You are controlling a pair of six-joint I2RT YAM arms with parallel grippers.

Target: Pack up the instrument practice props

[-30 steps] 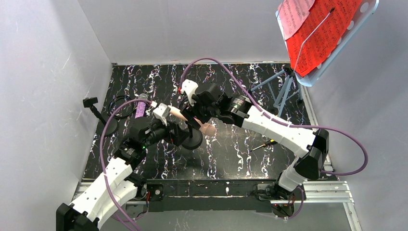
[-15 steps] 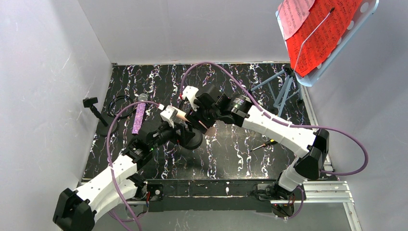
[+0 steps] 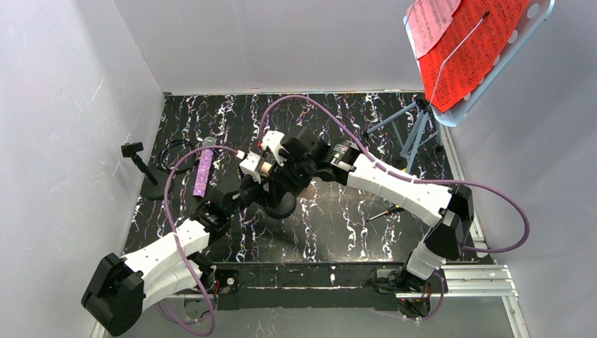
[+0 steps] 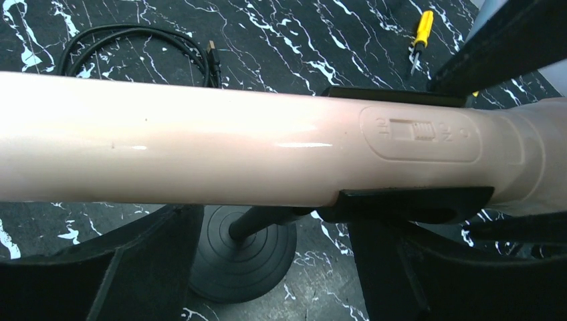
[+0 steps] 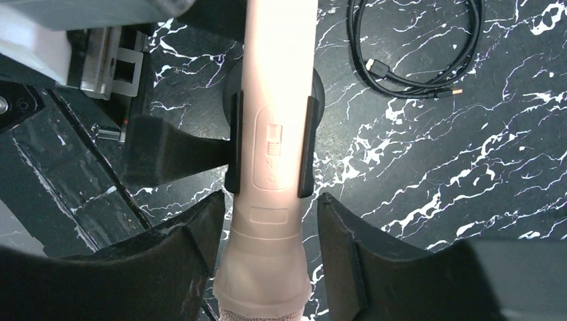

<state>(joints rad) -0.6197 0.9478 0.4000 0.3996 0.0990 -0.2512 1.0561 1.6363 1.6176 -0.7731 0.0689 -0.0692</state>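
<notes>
Cream mic (image 5: 271, 100) sits clipped in centre post (image 4: 241, 261). Both arms have just closed in. R gripper (image 5: 267, 231) fingers are narrowing either side of mic, slim gaps left, no grip yet. L gripper (image 4: 271, 231) is wide open astride post stem, holding nothing. Pulling mic off looks next.

Black white-veined marble surface (image 3: 338, 232), round-based black mic post (image 4: 244, 257) at its middle, left of that post 1 purple glitter microphone (image 3: 203, 172) lying flat, 1 coiled black cable (image 3: 174, 151), 1 more round-based post (image 3: 153, 189), right of it 2 yellow-handled screwdrivers (image 4: 421, 30), farther right 1 stand's tripod legs (image 3: 420, 116)
</notes>
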